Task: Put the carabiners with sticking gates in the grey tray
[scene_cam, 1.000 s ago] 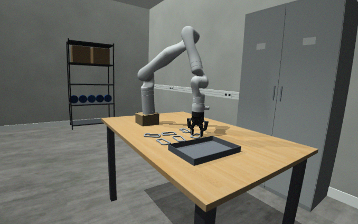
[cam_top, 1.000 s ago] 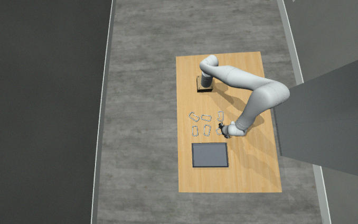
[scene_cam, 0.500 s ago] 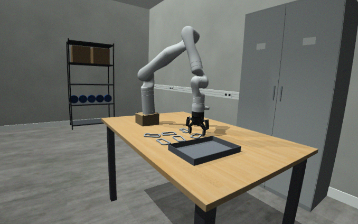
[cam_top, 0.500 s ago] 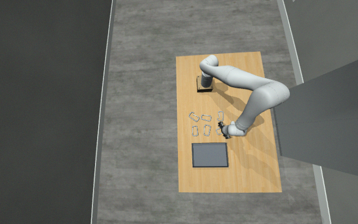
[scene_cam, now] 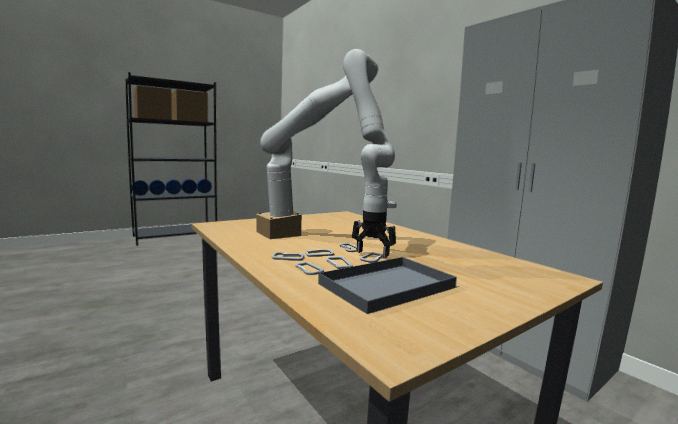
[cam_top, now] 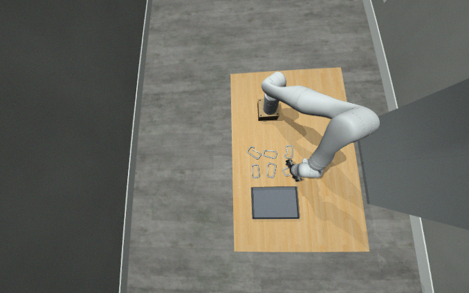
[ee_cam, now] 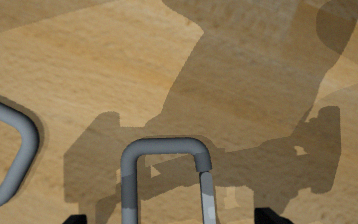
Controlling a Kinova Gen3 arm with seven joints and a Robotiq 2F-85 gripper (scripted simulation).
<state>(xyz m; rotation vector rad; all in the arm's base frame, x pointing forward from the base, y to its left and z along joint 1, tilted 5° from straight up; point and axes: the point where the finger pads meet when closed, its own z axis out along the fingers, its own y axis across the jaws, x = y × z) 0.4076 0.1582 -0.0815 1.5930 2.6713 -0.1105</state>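
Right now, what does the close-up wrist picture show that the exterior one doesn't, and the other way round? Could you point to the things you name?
Only the wrist view shows the small joint where a carabiner's (scene_cam: 371, 257) (ee_cam: 160, 146) pale gate (ee_cam: 208, 197) meets its dark frame.

Only the exterior view shows the grey tray (scene_cam: 325, 286), the arm (scene_cam: 325, 103), the tall cabinet (scene_cam: 495, 135) and the shelf rack (scene_cam: 215, 150).

Both show that carabiner lying on the wooden table (scene_cam: 450, 325) (ee_cam: 60, 65) between the open claw's (scene_cam: 373, 251) (ee_cam: 170, 220) fingers, plus part or all of a neighbouring carabiner (scene_cam: 339, 261) (ee_cam: 31, 137).
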